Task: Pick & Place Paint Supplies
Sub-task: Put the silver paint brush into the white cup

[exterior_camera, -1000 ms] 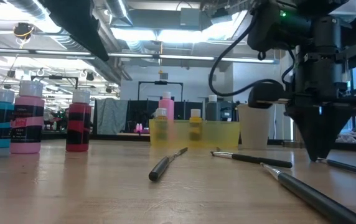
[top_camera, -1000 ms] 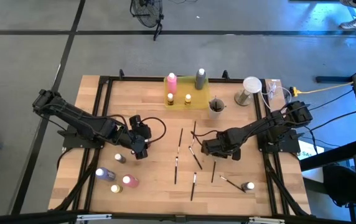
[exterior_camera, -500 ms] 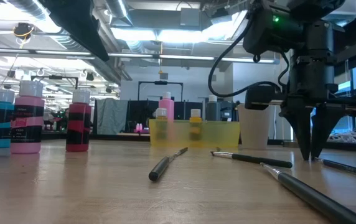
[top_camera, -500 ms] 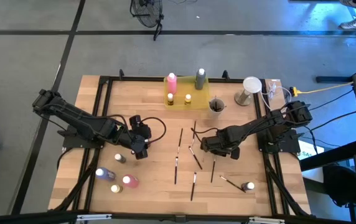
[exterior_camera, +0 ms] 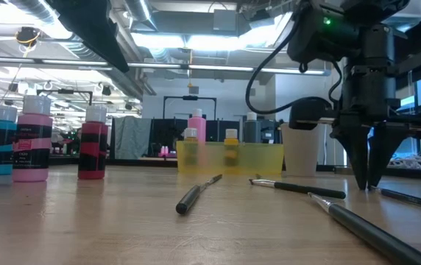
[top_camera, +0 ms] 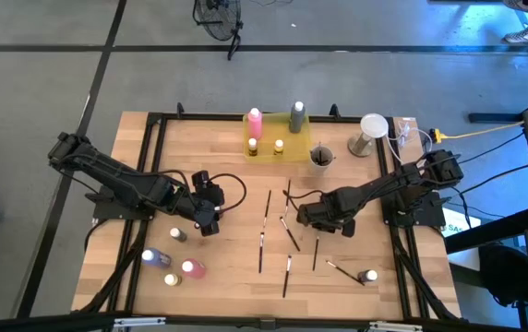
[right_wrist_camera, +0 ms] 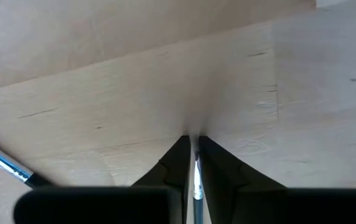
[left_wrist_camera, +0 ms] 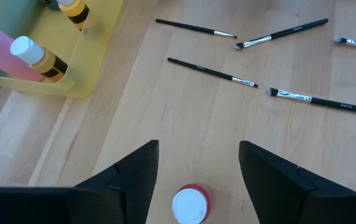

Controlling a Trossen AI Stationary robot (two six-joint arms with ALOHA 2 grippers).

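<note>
The right pincer (right_wrist_camera: pixel 195 155) pinches a thin brush (right_wrist_camera: pixel 196 177), but its dark fingers hide most of it, and the picture's edge cuts the rest. In the left wrist view a red bottle (left_wrist_camera: pixel 192 203) is cut by the edge, label unseen. The low view's bottle labels (exterior_camera: pixel 25 146) are too blurred to read.

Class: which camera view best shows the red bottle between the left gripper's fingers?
The left wrist view: the red bottle stands upright between the open fingers, white cap showing. The low view shows its side; the high and right wrist views don't show it clearly.
</note>
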